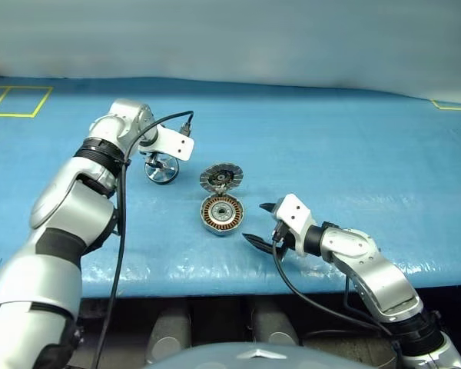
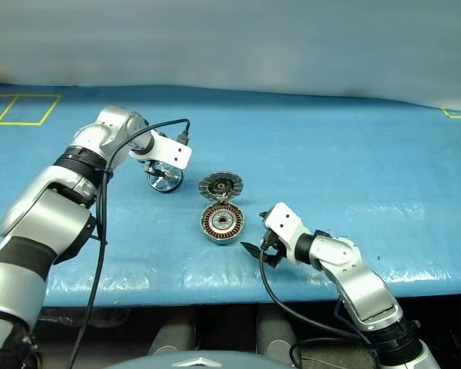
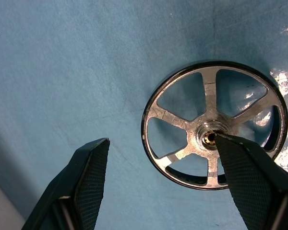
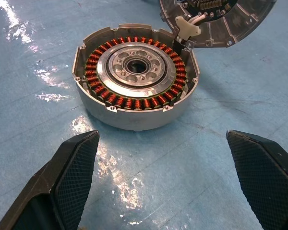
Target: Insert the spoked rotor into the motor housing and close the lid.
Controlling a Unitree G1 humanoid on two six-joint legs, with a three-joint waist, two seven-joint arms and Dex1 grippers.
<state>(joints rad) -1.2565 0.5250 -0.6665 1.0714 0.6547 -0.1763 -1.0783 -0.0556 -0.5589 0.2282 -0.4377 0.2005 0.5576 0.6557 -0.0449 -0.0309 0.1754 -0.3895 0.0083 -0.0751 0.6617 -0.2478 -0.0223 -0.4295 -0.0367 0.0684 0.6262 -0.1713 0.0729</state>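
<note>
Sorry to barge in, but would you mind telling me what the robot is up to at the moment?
It is assembling a small motor on the blue table. The left tool hangs open over the spoked rotor, which lies flat on the table, not yet gripped. The motor housing sits nearby with its lid swung up and its copper windings exposed, nothing inside yet. The right tool waits open just to the right of the housing, touching nothing.

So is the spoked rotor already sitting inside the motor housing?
No, the spoked rotor lies on the blue table cover, apart from the motor housing, whose ring of copper windings stands uncovered.
</note>
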